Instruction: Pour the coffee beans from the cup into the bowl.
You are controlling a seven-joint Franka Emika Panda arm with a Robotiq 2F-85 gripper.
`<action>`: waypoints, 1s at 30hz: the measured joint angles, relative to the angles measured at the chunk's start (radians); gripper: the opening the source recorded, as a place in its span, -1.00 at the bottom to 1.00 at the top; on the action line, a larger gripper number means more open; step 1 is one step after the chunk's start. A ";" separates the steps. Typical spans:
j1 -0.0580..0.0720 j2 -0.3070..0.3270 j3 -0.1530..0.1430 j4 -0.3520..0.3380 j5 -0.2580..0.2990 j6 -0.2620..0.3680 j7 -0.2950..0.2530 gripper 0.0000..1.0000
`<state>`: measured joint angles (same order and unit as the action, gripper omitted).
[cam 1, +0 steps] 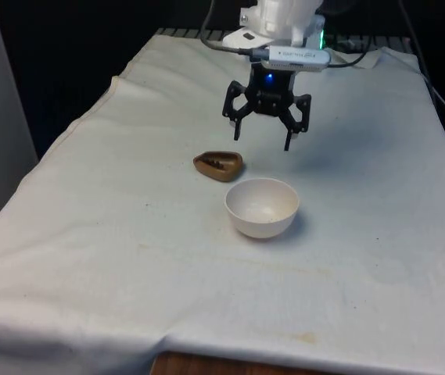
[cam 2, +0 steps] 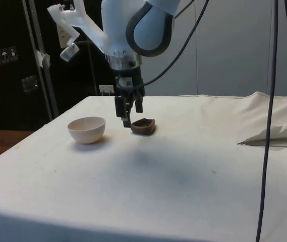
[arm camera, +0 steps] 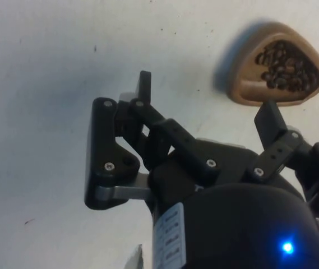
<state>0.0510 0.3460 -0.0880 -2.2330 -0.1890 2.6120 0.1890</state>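
A white bowl [cam 1: 261,207] sits just beside the brown cup [cam 1: 218,165] of beans; the gripper [cam 1: 264,139] hovers above, jaws spread, empty.

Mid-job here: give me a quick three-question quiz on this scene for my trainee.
1. True or false: the gripper is holding the brown cup.
2. Where are the coffee beans? A) in the cup B) in the white bowl C) on the cloth
3. Fill in: the gripper hangs ____ the table, fingers open.

Key: 1 false; 2 A; 3 above.
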 measured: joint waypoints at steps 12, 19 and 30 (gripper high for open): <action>0.000 0.051 -0.008 0.043 -0.046 0.000 0.063 1.00; 0.000 0.073 -0.011 0.061 -0.079 0.000 0.098 1.00; 0.000 0.085 -0.013 0.054 -0.136 0.003 0.145 1.00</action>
<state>0.0510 0.4310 -0.1010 -2.1790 -0.3250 2.6150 0.3340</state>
